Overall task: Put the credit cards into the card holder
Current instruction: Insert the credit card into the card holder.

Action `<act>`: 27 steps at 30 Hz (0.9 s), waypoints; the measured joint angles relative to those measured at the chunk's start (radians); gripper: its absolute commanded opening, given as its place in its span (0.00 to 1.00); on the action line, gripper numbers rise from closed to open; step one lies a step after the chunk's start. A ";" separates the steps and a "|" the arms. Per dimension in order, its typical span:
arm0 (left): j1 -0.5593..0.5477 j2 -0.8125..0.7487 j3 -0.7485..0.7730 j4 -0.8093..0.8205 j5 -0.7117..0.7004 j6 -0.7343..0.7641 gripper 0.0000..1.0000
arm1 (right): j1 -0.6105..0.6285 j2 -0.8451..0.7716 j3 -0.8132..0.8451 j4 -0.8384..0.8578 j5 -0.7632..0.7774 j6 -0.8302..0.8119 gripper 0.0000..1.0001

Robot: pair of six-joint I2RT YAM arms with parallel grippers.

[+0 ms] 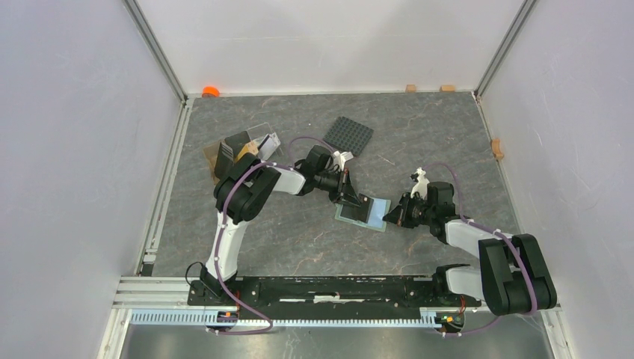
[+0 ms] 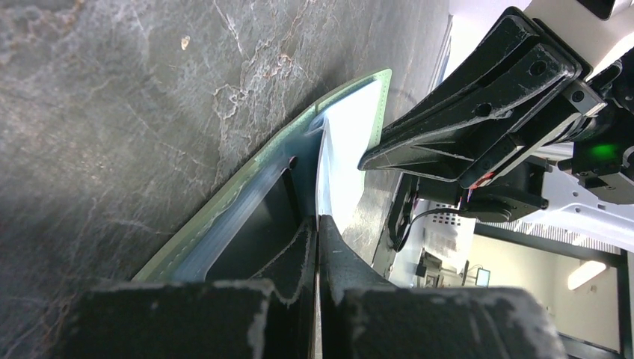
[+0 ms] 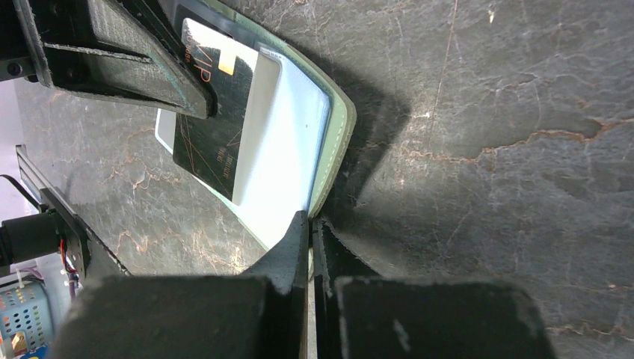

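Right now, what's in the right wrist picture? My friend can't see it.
An open green card holder lies on the grey table, a black gold-lettered card on its blue inside. The shut right end effector pinches the holder's near edge; the left end effector grips the card's far end.

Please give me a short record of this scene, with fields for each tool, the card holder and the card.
left tool: shut, tips at the black card
right tool: shut, tips at the card holder's edge
card holder: open, flat on the table
black card: on the holder's inside, at its pocket
studded plate: far side, apart
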 measured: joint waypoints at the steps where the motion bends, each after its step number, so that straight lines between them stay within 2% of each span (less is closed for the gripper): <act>1: 0.000 0.000 -0.002 0.004 -0.002 -0.003 0.02 | 0.000 0.000 0.000 0.000 0.000 0.000 0.00; 18: -0.056 0.000 -0.025 0.075 -0.049 -0.046 0.02 | 0.000 -0.025 0.000 -0.031 0.002 0.000 0.00; 24: -0.074 0.000 -0.011 0.055 -0.080 -0.048 0.16 | 0.000 -0.060 -0.005 -0.053 0.019 0.013 0.00; 27: -0.083 -0.007 0.034 -0.053 -0.113 -0.005 0.24 | 0.001 -0.079 -0.005 -0.068 0.040 0.013 0.00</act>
